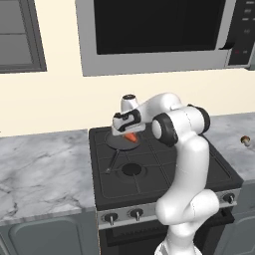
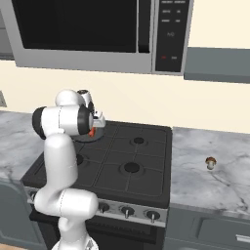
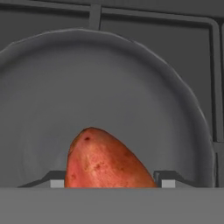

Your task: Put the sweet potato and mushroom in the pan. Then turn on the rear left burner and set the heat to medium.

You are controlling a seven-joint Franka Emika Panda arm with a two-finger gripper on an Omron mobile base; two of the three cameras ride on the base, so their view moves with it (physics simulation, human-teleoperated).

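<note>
No brand name or legible writing shows anywhere; the microwave (image 2: 97, 34) above the stove carries a control panel (image 2: 170, 34) with small marks too faint to read and a tiny red light.

Counted: one sweet potato (image 3: 107, 162), one mushroom (image 2: 210, 162), one pan (image 3: 43, 100), one microwave, one stove (image 2: 122, 161) with three burners visible in the right base view. The left base view shows three knobs (image 1: 135, 214) on the stove's front panel, two at the left and one at the right, with the arm covering the stretch between; the right base view shows three more plainly towards the right of the panel.

The gripper (image 1: 130, 133) hangs over the pan on the rear left burner, its jaws part-way closed on the sweet potato, one fingertip on each side of the tuber in the hand view. The orange-red tuber points down into the pan's dark grey bowl; whether its tip touches the pan floor cannot be told. The pan's long thin handle (image 1: 112, 162) runs forward and to the left over the stove grate, towards the front left burner (image 1: 131, 170).

The mushroom, brown cap over whitish stem, stands upright on the grey marbled worktop (image 2: 210, 185) to the right of the stove, well apart from the pan. A second stretch of the same worktop (image 1: 40, 169) lies to the left of the stove
</note>
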